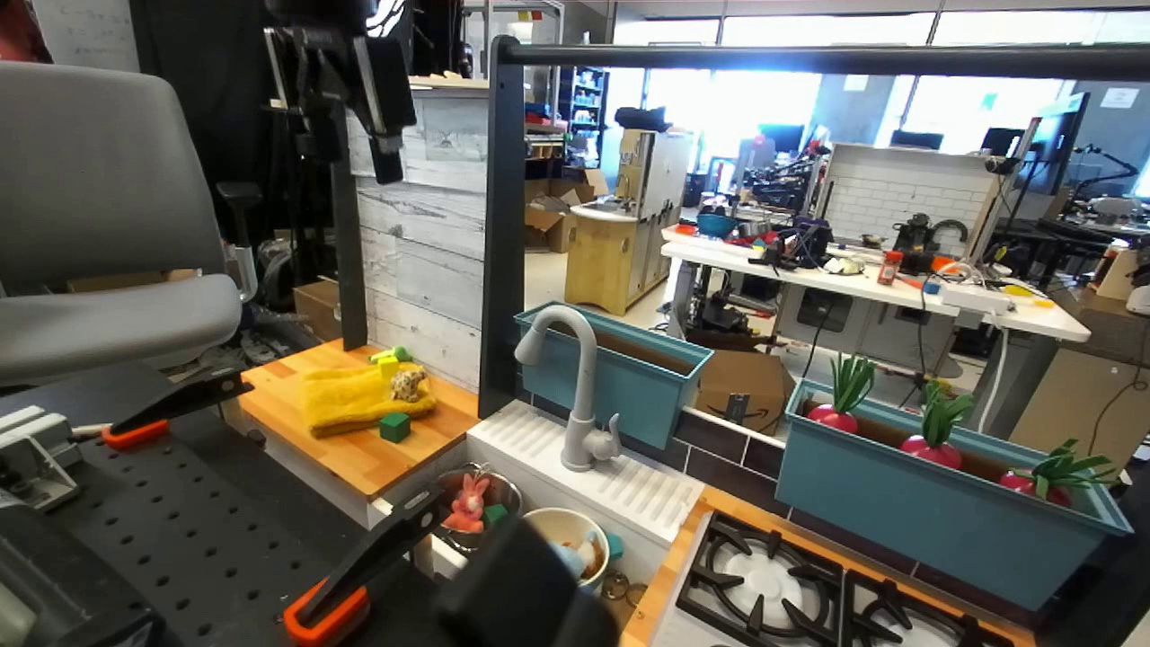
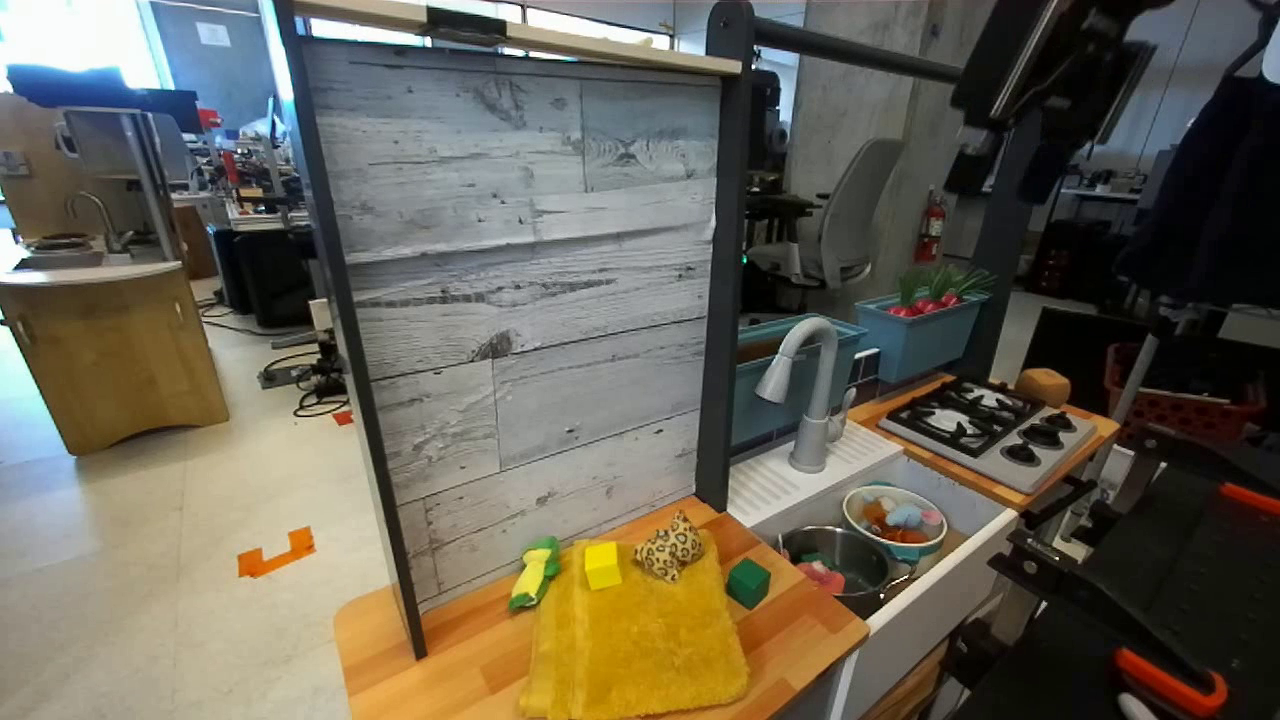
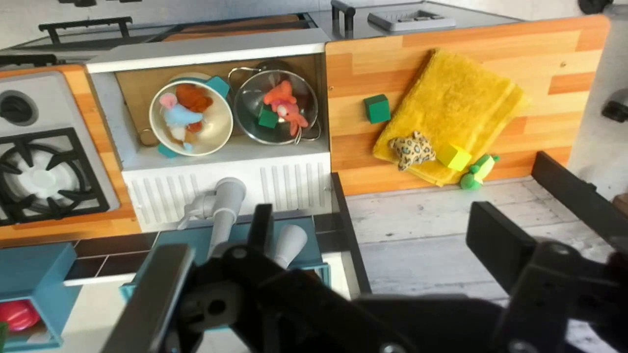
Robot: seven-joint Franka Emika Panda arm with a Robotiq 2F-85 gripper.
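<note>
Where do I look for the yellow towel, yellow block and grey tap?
Yellow towel (image 3: 450, 113), wrist view: middle of its top.
Yellow block (image 2: 603, 569), in an exterior view: its front face.
Grey tap (image 1: 584, 391), in an exterior view: its stem.

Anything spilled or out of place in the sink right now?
I see no spill. Oddly for cookware, the metal pot in the sink holds a pink plush toy and a green block; the cream pot beside it, a blue plush toy.

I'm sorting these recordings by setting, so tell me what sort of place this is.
Probably a lab or workshop, set up in part like a kitchen: a faucet and a stovetop suggest the kitchen, but a cluttered white worktable beyond them in an exterior view points to a lab.
</note>
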